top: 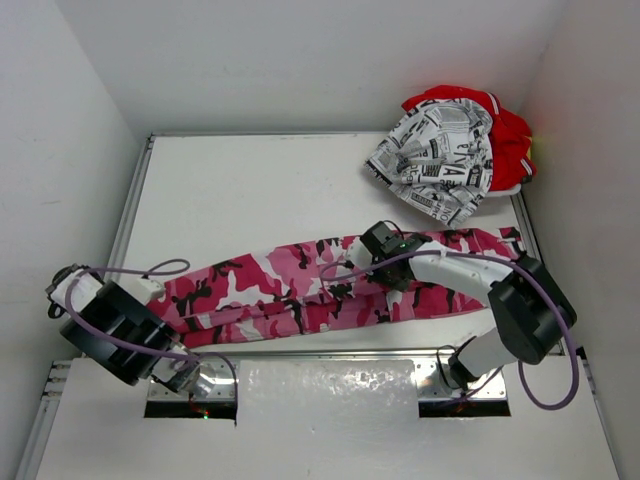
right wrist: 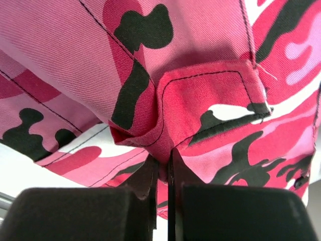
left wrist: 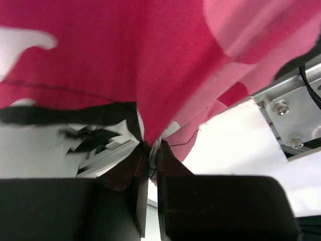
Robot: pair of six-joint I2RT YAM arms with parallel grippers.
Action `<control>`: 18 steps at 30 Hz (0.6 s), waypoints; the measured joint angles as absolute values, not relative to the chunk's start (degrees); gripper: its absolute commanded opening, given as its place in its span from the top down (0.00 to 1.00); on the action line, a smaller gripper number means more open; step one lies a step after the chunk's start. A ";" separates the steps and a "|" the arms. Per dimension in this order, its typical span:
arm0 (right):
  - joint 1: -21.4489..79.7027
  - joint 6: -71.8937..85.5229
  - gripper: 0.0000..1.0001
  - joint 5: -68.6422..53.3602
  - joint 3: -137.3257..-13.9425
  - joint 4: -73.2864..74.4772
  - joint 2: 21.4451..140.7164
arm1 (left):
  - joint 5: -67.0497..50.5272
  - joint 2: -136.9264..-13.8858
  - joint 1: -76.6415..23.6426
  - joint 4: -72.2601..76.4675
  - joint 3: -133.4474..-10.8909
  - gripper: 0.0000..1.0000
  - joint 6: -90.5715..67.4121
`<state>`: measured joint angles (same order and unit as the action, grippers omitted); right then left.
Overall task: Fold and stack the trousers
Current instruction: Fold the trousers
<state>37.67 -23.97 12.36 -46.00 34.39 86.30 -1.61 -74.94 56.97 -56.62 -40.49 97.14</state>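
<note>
Camouflage trousers (top: 270,290): left end effector (left wrist: 153,150) pinches leg edge, right end effector (right wrist: 163,163) pinches pocket (right wrist: 210,100).

This is a robotics lab test cell: a flat white tabletop (top: 250,190) boxed in by plain white panel walls (top: 300,60) and silver aluminium rails (top: 130,205). The left black-and-white robot arm (top: 105,325) and the right arm (top: 520,310) trail purple cables (top: 577,355) above a screwed bare-metal mounting plate (left wrist: 293,120).

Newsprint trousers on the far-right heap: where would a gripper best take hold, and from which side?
Probably the near edge of the newsprint trousers, approached from the table's open side. That edge lies free on the table; the red pair is bunched behind and beside it, so a pinch there should catch one garment.
</note>
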 measured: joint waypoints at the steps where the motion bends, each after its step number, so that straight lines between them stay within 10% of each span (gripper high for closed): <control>1: 37.67 -23.97 1.00 12.75 -45.98 34.39 86.15 | -1.96 -75.16 56.97 -56.99 -41.15 1.00 96.84; 18: 37.45 -22.85 1.00 27.33 -69.91 38.46 84.09 | -30.11 -72.40 55.53 -59.64 -75.26 1.00 82.78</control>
